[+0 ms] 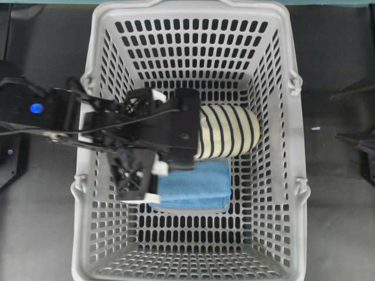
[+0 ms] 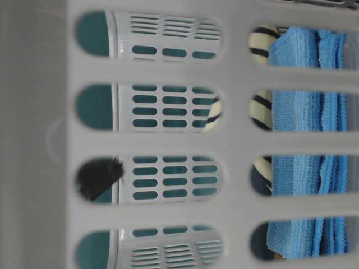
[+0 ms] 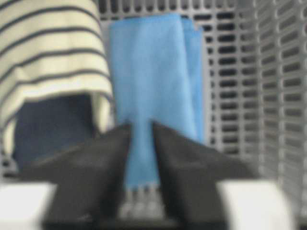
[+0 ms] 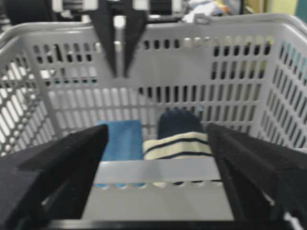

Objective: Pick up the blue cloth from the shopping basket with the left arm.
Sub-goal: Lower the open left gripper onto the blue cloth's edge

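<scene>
The blue cloth (image 1: 199, 184) lies folded flat on the floor of the shopping basket (image 1: 193, 52), beside a cream-and-navy striped slipper (image 1: 228, 132). The left arm reaches in over the basket's left wall. Its gripper (image 1: 149, 182) hangs above the cloth's left end. In the left wrist view the gripper (image 3: 141, 127) stands open by a narrow gap. The cloth (image 3: 153, 72) shows through that gap, unpinched. From the right wrist view the left gripper (image 4: 120, 74) hangs well above the cloth (image 4: 120, 139). My right gripper (image 4: 157, 132) is wide open outside the basket's near rim, holding nothing.
The slipper (image 3: 48, 48) sits close against the cloth's far side, its navy opening toward the left arm. The basket's slotted walls (image 3: 268, 96) enclose both. At table level the cloth (image 2: 297, 112) shows through the wall slots.
</scene>
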